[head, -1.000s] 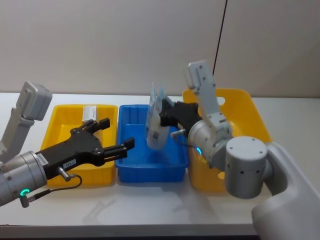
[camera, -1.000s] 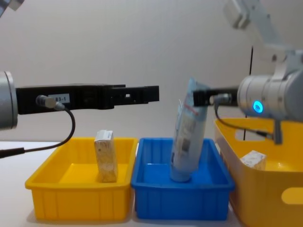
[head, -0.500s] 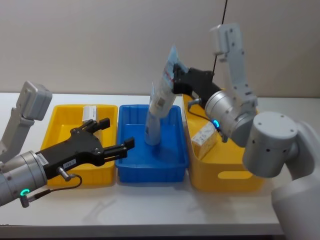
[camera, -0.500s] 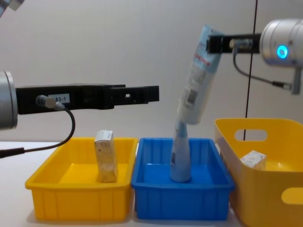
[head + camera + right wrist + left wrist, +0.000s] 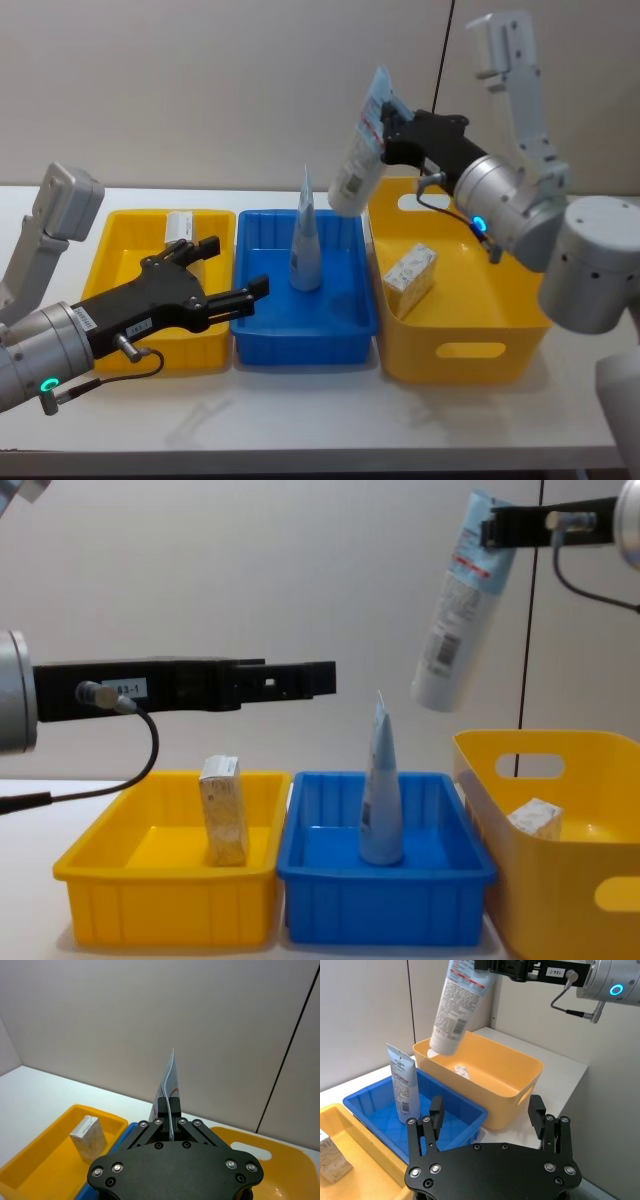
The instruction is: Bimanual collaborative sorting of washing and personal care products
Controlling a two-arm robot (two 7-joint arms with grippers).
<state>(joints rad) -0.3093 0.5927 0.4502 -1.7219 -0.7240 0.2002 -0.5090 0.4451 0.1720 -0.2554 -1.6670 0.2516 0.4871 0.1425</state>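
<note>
**Right tool holds a pouch aloft over the trays**

The right tool [image 5: 392, 128] is clenched on the flat top end of a pale-blue-and-white pouch [image 5: 359, 160], its fingers pressed tight against the seam. The pouch hangs tilted in the air, clear of everything, its lower end above the gap between the blue tray [image 5: 262, 340] and the large yellow bin [image 5: 470, 360].

A second pouch [image 5: 305, 240] stands upright inside the blue tray, pointed top up, touching no tool.

The left tool [image 5: 232, 272] hovers with its fingers spread wide apart and nothing between them, above the front of the left yellow tray [image 5: 120, 362], its tips near the blue tray's left edge.

One whitish-beige carton [image 5: 179, 227] stands at the back of the left yellow tray. Another carton [image 5: 410, 275] lies tilted inside the large yellow bin.

All three containers sit side by side on the white worktop [image 5: 330, 415].
</note>
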